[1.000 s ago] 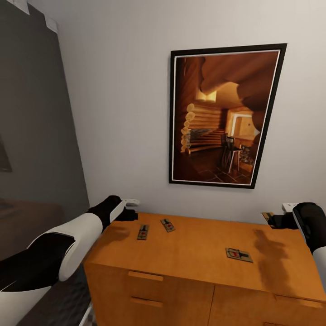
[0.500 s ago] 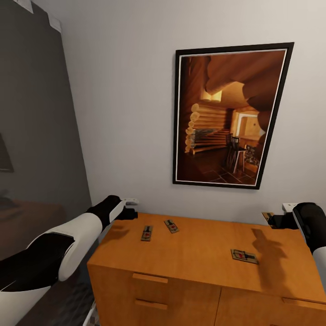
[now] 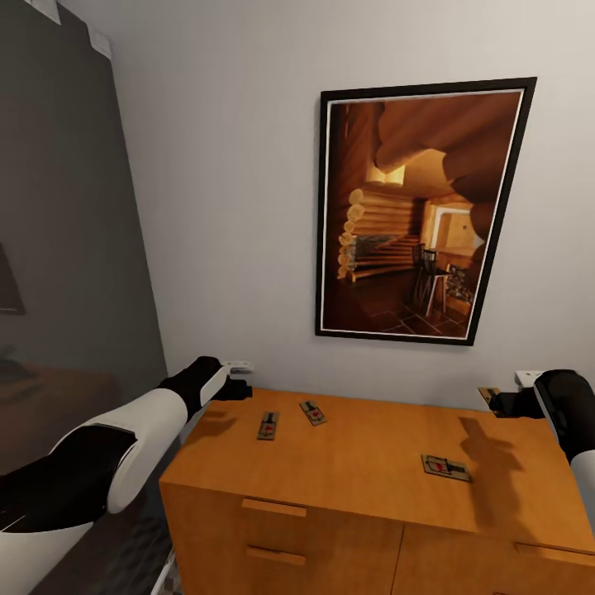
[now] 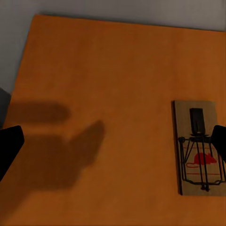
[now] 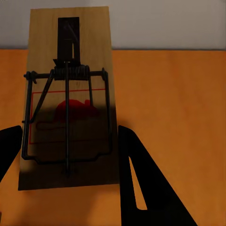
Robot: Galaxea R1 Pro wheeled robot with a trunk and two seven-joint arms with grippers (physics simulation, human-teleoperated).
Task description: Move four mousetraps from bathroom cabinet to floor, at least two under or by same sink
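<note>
Currently nothing has shifted since a half-second ago: left fingers (image 4: 9, 143) spread beside one mousetrap (image 4: 198, 147), right fingers (image 5: 141, 179) clamping another mousetrap (image 5: 68, 94) above the cabinet (image 3: 372, 463).

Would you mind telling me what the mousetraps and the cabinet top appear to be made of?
The mousetrap at the right gripper looks like a pale, matte wooden board with faint grain, carrying dark, thin wire parts, probably metal, and a printed red mark. The cabinet looks like orange-brown wood or veneer with a smooth satin top, faint grain streaks and soft shadows. As a render, either could be imitation.
</note>
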